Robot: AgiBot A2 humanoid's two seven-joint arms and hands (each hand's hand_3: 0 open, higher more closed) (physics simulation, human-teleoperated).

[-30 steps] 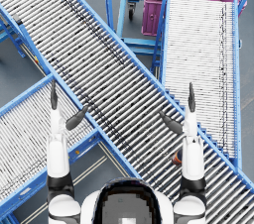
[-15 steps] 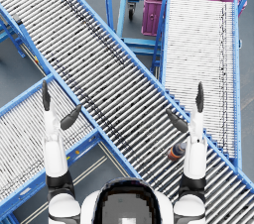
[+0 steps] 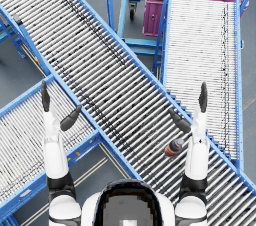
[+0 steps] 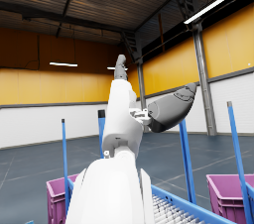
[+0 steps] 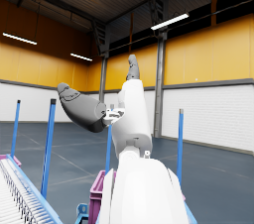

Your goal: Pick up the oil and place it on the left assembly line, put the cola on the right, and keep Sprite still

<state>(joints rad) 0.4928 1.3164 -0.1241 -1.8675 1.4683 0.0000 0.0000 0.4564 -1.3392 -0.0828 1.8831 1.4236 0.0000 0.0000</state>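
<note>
Sorting looked barely begun: one bottle [image 3: 174,147] lay on the middle conveyor [image 3: 110,85] just beside the right hand [image 3: 196,115], while that hand and the left hand [image 3: 51,115] were raised, fingers apart, holding nothing.

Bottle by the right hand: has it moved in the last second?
Yes. Against the fixed diagonal conveyor, the bottle has slid a little way up it, away from the robot.
</note>
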